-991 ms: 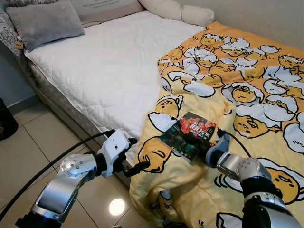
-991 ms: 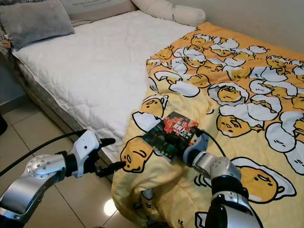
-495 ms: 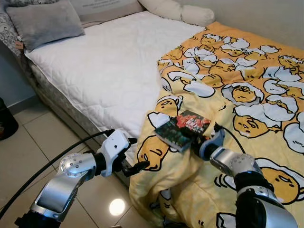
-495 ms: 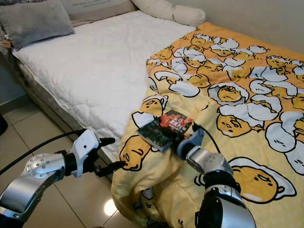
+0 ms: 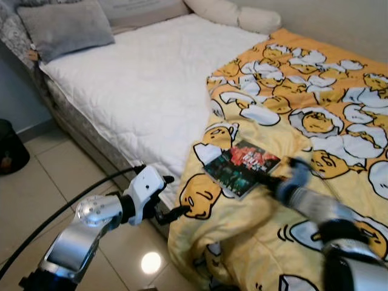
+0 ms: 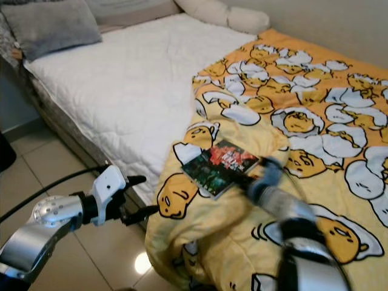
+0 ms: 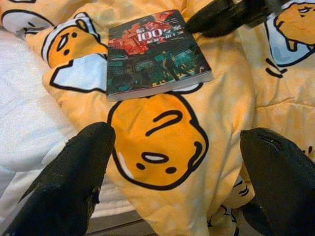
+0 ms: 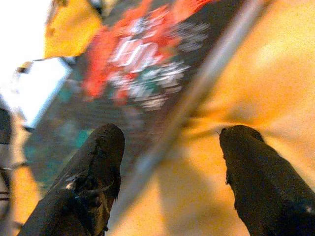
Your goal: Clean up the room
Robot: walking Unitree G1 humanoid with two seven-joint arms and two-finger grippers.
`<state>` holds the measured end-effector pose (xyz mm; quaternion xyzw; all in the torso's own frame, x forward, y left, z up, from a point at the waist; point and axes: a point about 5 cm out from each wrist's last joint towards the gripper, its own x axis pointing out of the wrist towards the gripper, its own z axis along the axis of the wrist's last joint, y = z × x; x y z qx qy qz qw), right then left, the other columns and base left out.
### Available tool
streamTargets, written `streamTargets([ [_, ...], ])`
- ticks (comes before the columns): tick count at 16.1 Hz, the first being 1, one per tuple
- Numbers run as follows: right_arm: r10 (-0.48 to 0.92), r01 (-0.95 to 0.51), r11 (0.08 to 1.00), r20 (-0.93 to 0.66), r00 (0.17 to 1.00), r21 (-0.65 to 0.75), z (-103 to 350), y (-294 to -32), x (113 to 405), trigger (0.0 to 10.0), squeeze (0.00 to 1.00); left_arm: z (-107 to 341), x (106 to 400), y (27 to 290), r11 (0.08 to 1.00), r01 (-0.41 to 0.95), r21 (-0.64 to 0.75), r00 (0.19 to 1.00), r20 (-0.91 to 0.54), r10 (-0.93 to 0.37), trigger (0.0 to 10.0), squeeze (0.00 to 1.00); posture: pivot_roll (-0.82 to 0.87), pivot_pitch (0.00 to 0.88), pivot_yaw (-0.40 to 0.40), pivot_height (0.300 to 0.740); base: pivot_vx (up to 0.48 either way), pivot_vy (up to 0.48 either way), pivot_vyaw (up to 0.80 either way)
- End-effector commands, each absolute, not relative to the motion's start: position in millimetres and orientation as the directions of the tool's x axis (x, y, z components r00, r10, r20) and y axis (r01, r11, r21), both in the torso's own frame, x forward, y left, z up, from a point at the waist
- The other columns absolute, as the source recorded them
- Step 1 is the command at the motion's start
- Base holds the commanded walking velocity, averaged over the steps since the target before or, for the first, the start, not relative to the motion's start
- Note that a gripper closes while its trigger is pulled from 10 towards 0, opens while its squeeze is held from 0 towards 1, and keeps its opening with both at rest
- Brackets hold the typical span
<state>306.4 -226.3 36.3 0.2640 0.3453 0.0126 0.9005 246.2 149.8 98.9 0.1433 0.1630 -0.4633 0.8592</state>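
A paperback book [image 5: 241, 168] with a dark green and red cover lies flat on the yellow egg-print blanket [image 5: 315, 97] near the bed's front corner. My right gripper [image 5: 274, 178], blurred by motion, is just right of the book, open; its fingers [image 8: 101, 162] straddle the book's near edge [image 8: 147, 73] without closing on it. My left gripper [image 5: 173, 197] hovers open and holding nothing at the bed's edge, level with the hanging blanket fold. From the left wrist, the book [image 7: 152, 54] lies ahead of the left gripper [image 7: 177, 142].
The white mattress [image 5: 139, 85] is bare on the left half, with a grey pillow [image 5: 63, 27] and a cream bolster [image 5: 236, 13] at the head. A dark bin [image 5: 9, 145] stands on the tiled floor [image 5: 36, 188] at the left. A black cable [image 5: 91, 188] trails from my left arm.
The right gripper held the book raised; now the book lies flat on the blanket and the gripper has opened and drawn back right. The left arm stayed put.
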Motion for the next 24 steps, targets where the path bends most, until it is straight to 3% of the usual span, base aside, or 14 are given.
streamTargets([
  [1, 0.206, 0.124, 0.882, -0.610, 0.765, 0.454, 42, -231, 308, 10.0, 0.00, 102, 249, 152, 0.531, 0.840, 0.113, 0.525, -0.415, -0.743, 10.0, 1.00, -0.01, 0.000, -0.041, 0.740, 0.000, 0.000, 0.00],
  [4, 0.270, 0.088, 0.795, -0.481, 0.834, 0.600, 66, -236, 318, 10.0, 0.00, 102, 249, 151, 0.526, 0.843, 0.114, 0.521, -0.419, -0.744, 10.0, 1.00, -0.02, 0.000, -0.036, 0.740, 0.000, 0.000, 0.00],
  [7, 0.340, 0.080, 0.699, -0.429, 0.837, 0.711, 68, -212, 325, 10.0, 0.00, 102, 249, 149, 0.523, 0.845, 0.115, 0.518, -0.418, -0.746, 10.0, 1.00, -0.01, 0.000, -0.041, 0.740, 0.000, 0.000, 0.00],
  [10, 0.373, 0.091, 0.728, -0.504, 0.779, 0.680, 55, -194, 321, 10.0, 0.00, 103, 249, 149, 0.524, 0.844, 0.116, 0.520, -0.418, -0.744, 10.0, 1.00, -0.01, 0.000, -0.047, 0.740, 0.000, 0.000, 0.00],
  [11, 0.348, 0.105, 0.786, -0.577, 0.739, 0.609, 43, -188, 316, 10.0, 0.00, 103, 249, 149, 0.528, 0.842, 0.115, 0.522, -0.419, -0.743, 10.0, 1.00, 0.00, 0.000, -0.050, 0.740, 0.000, 0.000, 0.00],
  [15, 0.283, 0.150, 0.831, -0.637, 0.717, 0.537, 33, -189, 312, 10.0, 0.00, 102, 248, 149, 0.530, 0.840, 0.111, 0.523, -0.419, -0.742, 10.0, 1.00, 0.00, 0.000, -0.055, 0.740, 0.000, 0.000, 0.00],
  [17, 0.249, 0.150, 0.856, -0.649, 0.719, 0.494, 33, -191, 313, 10.0, 0.00, 102, 248, 150, 0.531, 0.840, 0.109, 0.524, -0.420, -0.741, 10.0, 1.00, 0.00, 0.000, -0.055, 0.740, 0.000, 0.000, 0.00],
  [24, 0.232, 0.165, 0.821, -0.585, 0.777, 0.546, 47, -210, 315, 10.0, 0.00, 103, 251, 149, 0.522, 0.846, 0.110, 0.515, -0.420, -0.747, 10.0, 1.00, -0.01, 0.000, -0.045, 0.740, 0.000, 0.000, 0.00],
])
